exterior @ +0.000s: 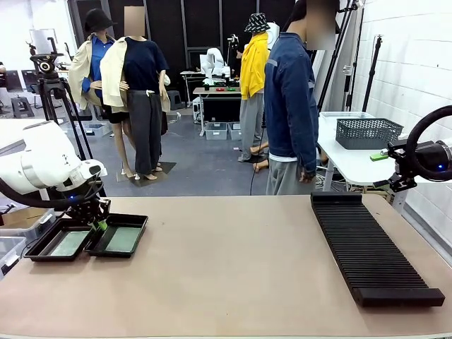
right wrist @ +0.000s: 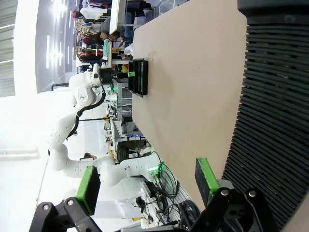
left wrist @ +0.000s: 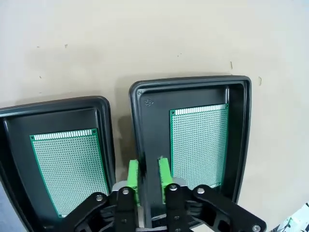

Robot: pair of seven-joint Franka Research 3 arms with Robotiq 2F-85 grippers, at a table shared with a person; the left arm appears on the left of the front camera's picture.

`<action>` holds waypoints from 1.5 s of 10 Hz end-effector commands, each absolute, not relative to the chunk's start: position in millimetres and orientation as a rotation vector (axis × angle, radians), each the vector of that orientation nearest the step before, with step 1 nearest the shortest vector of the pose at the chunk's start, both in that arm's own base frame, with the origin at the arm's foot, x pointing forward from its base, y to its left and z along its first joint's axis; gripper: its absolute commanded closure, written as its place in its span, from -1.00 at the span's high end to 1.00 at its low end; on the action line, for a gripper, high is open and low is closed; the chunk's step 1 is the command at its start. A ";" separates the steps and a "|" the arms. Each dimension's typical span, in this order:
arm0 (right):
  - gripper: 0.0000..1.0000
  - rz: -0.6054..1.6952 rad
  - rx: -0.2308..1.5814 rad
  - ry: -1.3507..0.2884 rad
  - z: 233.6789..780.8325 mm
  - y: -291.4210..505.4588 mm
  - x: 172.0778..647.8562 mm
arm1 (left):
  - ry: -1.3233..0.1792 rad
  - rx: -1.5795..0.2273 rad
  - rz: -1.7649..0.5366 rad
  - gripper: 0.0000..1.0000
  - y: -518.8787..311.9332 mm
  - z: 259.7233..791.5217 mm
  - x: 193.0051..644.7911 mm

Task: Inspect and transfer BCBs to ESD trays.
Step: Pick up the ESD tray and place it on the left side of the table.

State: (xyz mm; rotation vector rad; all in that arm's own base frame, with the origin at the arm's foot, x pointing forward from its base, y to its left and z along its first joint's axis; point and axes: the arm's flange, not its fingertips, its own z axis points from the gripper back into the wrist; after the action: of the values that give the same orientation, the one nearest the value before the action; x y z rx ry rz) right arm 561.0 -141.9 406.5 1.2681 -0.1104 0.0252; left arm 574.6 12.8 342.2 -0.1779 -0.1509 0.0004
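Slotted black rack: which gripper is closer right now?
Right. The right gripper hangs open just past the long black rack at the table's right edge. The left gripper is across the table, its fingers astride the rim of a black tray holding a green board.

floor (exterior: 198, 159): grey, 12 o'clock | wall (exterior: 417, 56): white brick, 2 o'clock | side table (exterior: 346, 159): white, 2 o'clock, holds mesh basket (exterior: 367, 132) | tripod (exterior: 53, 92): 10 o'clock | far bench (exterior: 215, 92): 12 o'clock | rear panels (exterior: 191, 28): dark, 12 o'clock
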 end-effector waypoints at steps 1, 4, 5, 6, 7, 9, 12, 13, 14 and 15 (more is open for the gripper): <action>1.00 0.019 1.268 -0.104 406.7 -141.2 561.1 | -0.160 -0.198 -0.008 0.45 16.8 352.3 573.7; 1.00 0.019 1.268 -0.104 406.7 -141.2 561.1 | -0.193 -0.203 0.006 1.00 20.2 384.2 566.7; 1.00 0.019 1.268 -0.104 406.7 -141.2 561.1 | -0.190 -0.219 0.007 1.00 21.8 391.0 564.8; 1.00 0.019 1.268 -0.104 406.7 -141.2 561.1 | -0.188 -0.218 0.013 1.00 23.6 391.7 565.1; 1.00 0.019 1.268 -0.104 406.7 -141.2 561.1 | -0.179 -0.225 0.023 1.00 23.6 391.1 565.9; 1.00 0.019 1.268 -0.104 406.7 -141.2 561.1 | -0.153 -0.224 0.029 1.00 17.6 386.5 579.5; 1.00 0.019 1.268 -0.104 406.7 -141.2 561.1 | -0.187 -0.201 0.017 1.00 19.0 391.4 565.9; 1.00 0.019 1.268 -0.104 406.7 -141.2 561.1 | -0.187 -0.201 0.017 1.00 19.0 391.4 565.9; 1.00 0.019 1.268 -0.104 406.7 -141.2 561.1 | -0.187 -0.201 0.017 1.00 19.0 391.4 565.9; 1.00 0.019 1.268 -0.104 406.7 -141.2 561.1 | -0.187 -0.201 0.017 1.00 19.0 391.4 565.9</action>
State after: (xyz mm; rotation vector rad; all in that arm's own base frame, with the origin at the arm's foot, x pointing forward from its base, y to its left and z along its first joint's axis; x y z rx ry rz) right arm 561.0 -141.9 406.4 1.2681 -0.1104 0.0252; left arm 568.0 18.1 389.9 -0.2016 -0.1803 0.0152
